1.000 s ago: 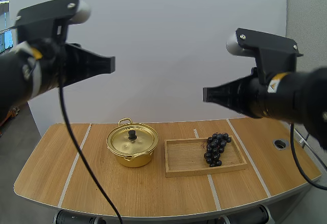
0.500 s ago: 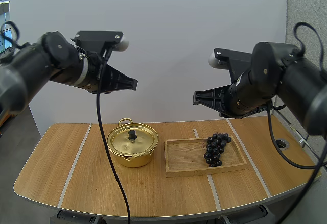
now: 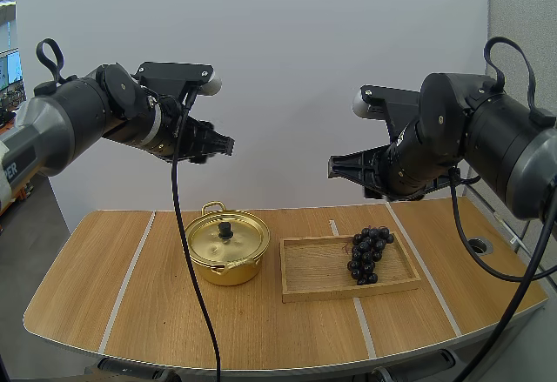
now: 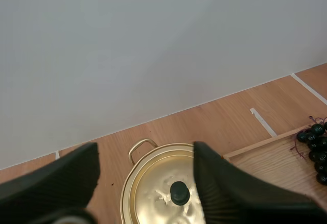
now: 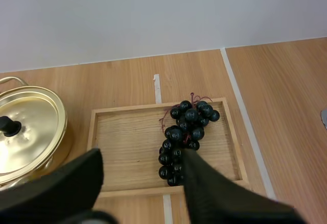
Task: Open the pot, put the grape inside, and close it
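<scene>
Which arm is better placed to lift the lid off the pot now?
Left. The left gripper hangs open, aimed at the pot, the lid knob lined up between its fingers. The right gripper is aimed at the tray with the grapes.

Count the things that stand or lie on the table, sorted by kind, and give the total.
pot, lid on: 1
wooden tray: 1
bunch of grapes, lying in the tray: 1
Total: 3
</scene>
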Controlling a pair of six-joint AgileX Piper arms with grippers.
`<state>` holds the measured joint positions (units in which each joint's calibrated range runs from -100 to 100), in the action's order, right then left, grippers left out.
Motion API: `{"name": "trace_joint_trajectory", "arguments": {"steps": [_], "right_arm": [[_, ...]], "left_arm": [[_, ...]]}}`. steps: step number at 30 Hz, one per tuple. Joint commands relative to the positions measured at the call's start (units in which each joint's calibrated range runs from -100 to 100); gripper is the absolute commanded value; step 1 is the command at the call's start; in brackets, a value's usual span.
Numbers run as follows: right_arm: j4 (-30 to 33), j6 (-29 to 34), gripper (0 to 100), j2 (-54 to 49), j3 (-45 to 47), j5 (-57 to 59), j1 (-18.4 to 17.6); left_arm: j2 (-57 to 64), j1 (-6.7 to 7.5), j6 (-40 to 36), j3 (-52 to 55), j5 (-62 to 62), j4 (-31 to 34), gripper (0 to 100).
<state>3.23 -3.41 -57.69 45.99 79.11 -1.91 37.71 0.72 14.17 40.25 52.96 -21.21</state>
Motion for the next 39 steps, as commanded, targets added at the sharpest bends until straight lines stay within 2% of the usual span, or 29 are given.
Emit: {"name": "trace_joint_trajectory", "arguments": {"steps": [1,10,14,21,23,30,35,39], "right_arm": [[0.5,0.1,100,-0.3,-0.5,-1.0,0.2],[0.5,1.2,100,-0.3,-0.5,0.1,0.2],[0.5,1.2,100,-0.3,-0.5,0.1,0.2],[0.5,1.2,100,-0.3,-0.5,-0.6,0.2],[0.5,1.2,100,-0.3,-0.5,-0.6,0.2],[0.5,1.2,100,-0.3,-0.5,-0.6,0.2],[0.5,1.2,100,-0.3,-0.5,-0.6,0.2],[0.5,1.2,100,-0.3,-0.5,-0.6,0.2]], "left_arm": [[0.0,0.24,0.0,-0.3,-1.9,-1.3,100],[-1.7,0.24,2.0,-0.5,2.5,-0.9,100],[-3.8,0.24,8.5,-1.1,4.3,-1.1,100],[-11.7,0.32,11.4,-6.6,14.6,-2.1,100],[-14.3,0.92,11.4,-8.9,17.5,-1.2,100],[-23.0,4.94,11.4,-15.4,24.1,3.7,100],[-28.8,5.93,11.3,-17.9,27.6,6.0,100],[-32.8,5.98,11.0,-17.9,27.8,8.0,100]]}}
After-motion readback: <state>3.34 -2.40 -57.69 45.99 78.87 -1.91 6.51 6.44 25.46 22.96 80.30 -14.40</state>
